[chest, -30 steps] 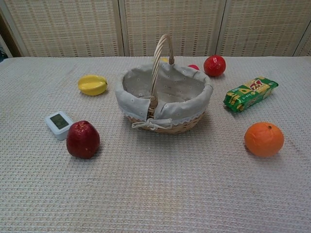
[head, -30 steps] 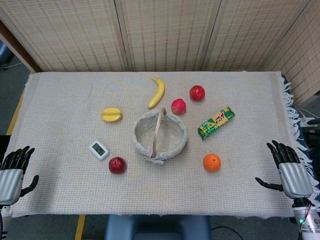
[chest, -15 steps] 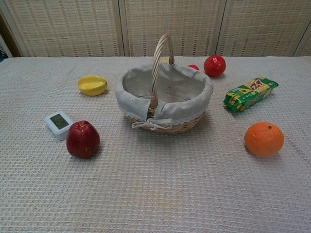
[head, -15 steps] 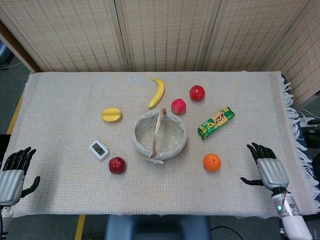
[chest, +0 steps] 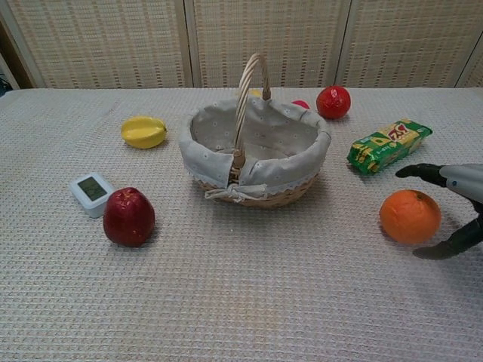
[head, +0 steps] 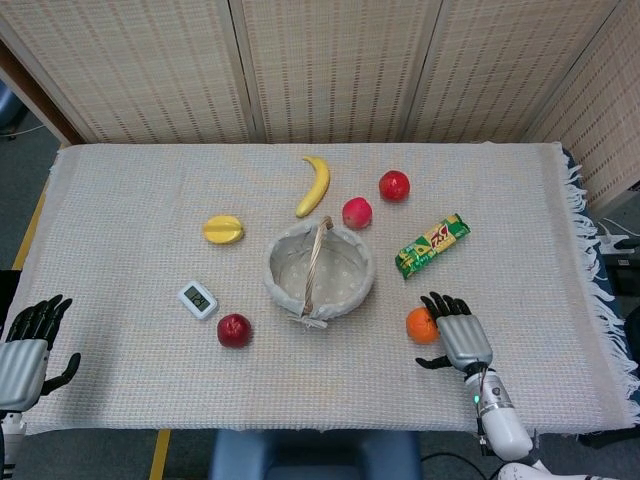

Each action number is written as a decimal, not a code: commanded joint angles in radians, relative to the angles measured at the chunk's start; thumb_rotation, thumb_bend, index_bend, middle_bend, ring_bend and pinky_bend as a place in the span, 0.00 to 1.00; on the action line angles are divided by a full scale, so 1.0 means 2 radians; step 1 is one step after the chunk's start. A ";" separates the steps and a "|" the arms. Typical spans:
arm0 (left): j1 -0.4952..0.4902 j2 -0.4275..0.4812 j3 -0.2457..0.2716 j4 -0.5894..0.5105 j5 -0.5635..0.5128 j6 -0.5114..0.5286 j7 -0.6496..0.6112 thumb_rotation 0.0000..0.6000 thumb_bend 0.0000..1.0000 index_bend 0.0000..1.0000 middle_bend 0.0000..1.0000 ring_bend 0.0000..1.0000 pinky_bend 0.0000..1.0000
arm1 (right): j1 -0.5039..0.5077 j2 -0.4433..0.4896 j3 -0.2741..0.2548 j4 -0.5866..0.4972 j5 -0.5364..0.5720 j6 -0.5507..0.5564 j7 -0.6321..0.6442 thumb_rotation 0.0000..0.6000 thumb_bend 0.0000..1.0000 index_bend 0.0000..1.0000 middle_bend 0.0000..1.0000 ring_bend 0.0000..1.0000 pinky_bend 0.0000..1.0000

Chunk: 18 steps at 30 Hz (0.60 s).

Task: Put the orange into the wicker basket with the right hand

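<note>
Orange [head: 421, 323], one only, sits on the bench [head: 120, 200] in front of and to the right of the basket [head: 320, 268], well apart from it. The right hand [head: 458, 334] lies just beside the orange on its right, fingers [chest: 419, 171] spread and holding nothing; in the chest view one dark finger reaches past the far side of the fruit and the thumb curls below its near side, with a gap showing between each and the peel. Whether any finger touches the orange cannot be told from the head view.

One snack pack [head: 432, 244], green and yellow, lies behind the orange. The single basket has a cloth lining and an upright handle, and its inside looks bare. Three red fruits are on the cloth: one [head: 234, 330] in front of and left of the basket, one [head: 357, 212] just behind it, one [head: 394, 185] further back. One banana [head: 315, 185] lies at the back, one yellow fruit [head: 223, 229] to the left, and one small white timer [head: 198, 299] near the front red fruit.

The left hand [head: 28, 345] is held above the bench's near left edge, fingers apart and empty.
</note>
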 commanded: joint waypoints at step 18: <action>-0.001 0.005 0.002 -0.004 0.002 -0.006 -0.021 1.00 0.38 0.00 0.00 0.00 0.07 | 0.023 -0.096 0.005 0.075 0.005 0.062 0.001 1.00 0.29 0.04 0.61 0.66 0.68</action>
